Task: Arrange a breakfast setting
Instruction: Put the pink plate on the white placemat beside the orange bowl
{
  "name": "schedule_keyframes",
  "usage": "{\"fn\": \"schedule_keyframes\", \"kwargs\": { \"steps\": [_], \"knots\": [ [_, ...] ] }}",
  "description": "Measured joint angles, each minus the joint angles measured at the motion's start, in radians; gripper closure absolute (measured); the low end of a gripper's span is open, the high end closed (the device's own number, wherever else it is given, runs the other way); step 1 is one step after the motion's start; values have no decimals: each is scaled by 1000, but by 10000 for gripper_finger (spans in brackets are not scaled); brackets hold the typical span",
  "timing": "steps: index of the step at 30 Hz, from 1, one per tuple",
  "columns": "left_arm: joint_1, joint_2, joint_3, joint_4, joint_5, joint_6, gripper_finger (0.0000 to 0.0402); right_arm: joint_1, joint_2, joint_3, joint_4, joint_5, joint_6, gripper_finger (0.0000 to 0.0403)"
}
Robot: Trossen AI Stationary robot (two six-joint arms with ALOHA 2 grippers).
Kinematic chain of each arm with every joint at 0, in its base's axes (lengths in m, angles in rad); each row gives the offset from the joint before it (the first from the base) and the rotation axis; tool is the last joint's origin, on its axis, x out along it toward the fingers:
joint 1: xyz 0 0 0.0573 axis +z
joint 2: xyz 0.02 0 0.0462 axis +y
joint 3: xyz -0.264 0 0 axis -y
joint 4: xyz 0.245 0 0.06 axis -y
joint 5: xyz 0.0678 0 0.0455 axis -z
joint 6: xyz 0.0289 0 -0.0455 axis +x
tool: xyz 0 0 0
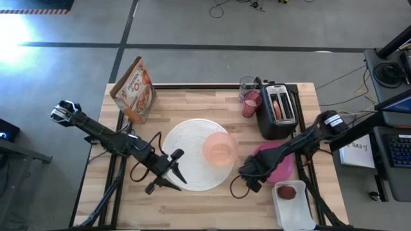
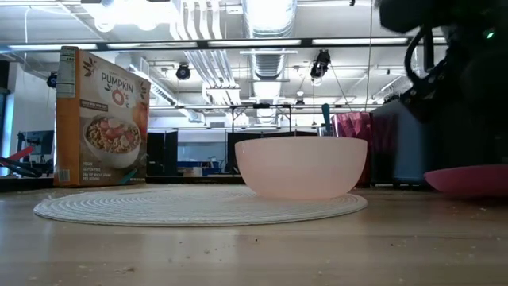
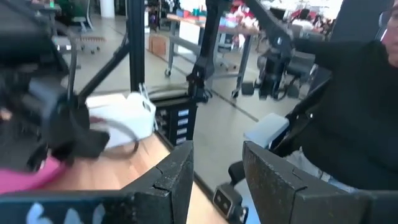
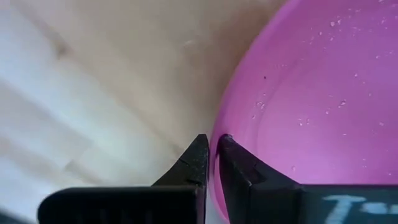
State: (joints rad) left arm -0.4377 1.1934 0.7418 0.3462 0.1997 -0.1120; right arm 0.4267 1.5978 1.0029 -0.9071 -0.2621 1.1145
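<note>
The small magenta plate (image 1: 282, 165) is lying flat on the wooden table (image 1: 192, 205), just off the rim of the large white round disc (image 1: 186, 154) on the side toward the right arm; being round, it is showing no long axis and no pointing direction. The right gripper (image 4: 211, 163) is pinching the plate's rim at the edge nearest the disc, its two fingers pressed together with the thin lip between them. The translucent peach bowl (image 1: 219, 149) is sitting upright and mouth-up on the disc, at the disc's edge facing the plate. The left gripper (image 1: 172, 172) is hovering over the disc's opposite edge, its fingers standing partly apart and holding nothing. Beyond the disc, toward the table's far edge, the cereal (image 1: 135, 90) box is standing upright near one corner, while the pink tumbler (image 1: 250, 102) is standing beside the black toaster (image 1: 278, 110), which is carrying the bagel (image 1: 277, 106) in its slot. Near the front edge, past the plate from the disc, the white rectangular tray (image 1: 294, 206) is holding the small red fruit (image 1: 287, 191). Bare tabletop is lying open along the front edge below the disc.
</note>
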Motion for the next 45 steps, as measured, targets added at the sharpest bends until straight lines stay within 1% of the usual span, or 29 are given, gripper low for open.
{"fn": "schedule_keyframes", "kwargs": {
  "steps": [4, 7, 15, 17, 20, 24, 28, 31, 35, 40, 45],
  "knots": [
    [0, 2, -12, -35, 0, -1, 279, 32, -51, 8, -4, -8, -19, 390],
    [0, 15, -17, -34, 0, 12, 279, 63, -100, 18, -3, -6, -88, 390],
    [0, 95, 3, -30, 0, 27, 273, 109, -249, 61, 7, 1, -124, 392],
    [0, 119, 22, -30, 0, 41, 267, 116, -285, 79, 15, 25, -149, 393],
    [-1, 155, 55, -40, 1, 81, 258, 119, -332, 101, 14, 95, -160, 393],
    [-1, 187, 113, -91, 2, 153, 249, 124, -376, 128, 12, 152, -176, 393],
    [-1, 205, 175, -195, 3, 256, 246, 124, -386, 154, 19, 155, -225, 393],
    [-1, 210, 224, -255, 0, 334, 246, 124, -386, 177, 43, 153, -298, 393],
    [1, 220, 275, -286, -6, 416, 246, 127, -386, 202, 140, 131, -451, 393],
    [2, 225, 313, -288, -31, 468, 246, 128, -385, 204, 286, 75, -656, 393],
    [4, 225, 326, -294, -69, 504, 246, 128, -379, 204, 325, 41, -810, 393]
  ]
}}
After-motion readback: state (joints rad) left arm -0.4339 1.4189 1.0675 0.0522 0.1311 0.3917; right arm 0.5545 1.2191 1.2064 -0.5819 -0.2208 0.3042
